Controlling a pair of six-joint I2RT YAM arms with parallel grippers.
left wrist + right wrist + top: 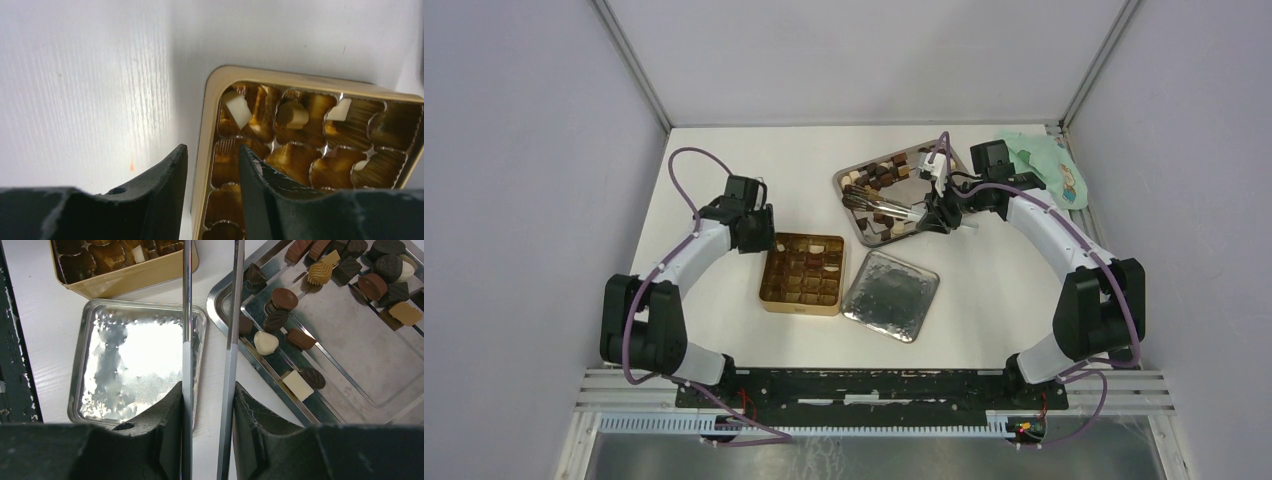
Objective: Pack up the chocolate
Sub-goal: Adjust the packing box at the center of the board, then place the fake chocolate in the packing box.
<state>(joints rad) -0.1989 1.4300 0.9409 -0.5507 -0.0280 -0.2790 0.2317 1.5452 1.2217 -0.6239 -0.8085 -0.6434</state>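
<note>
Top external view: white table, grey walls; left claw is open around the gold tin's wall, right claw clenches silver tongs.

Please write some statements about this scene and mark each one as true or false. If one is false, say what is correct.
1. The right hand holds the silver tongs. True.
2. Every cell of the gold tin holds a piece. False: several cells are empty.
3. The left hand has one finger on each side of the tin's wall. True.
4. The silver lid covers the gold tin. False: it lies on the table beside the tin, on the right arm's side.
5. The loose chocolate lies on the bare table. False: the pieces lie in the silver tray.
</note>
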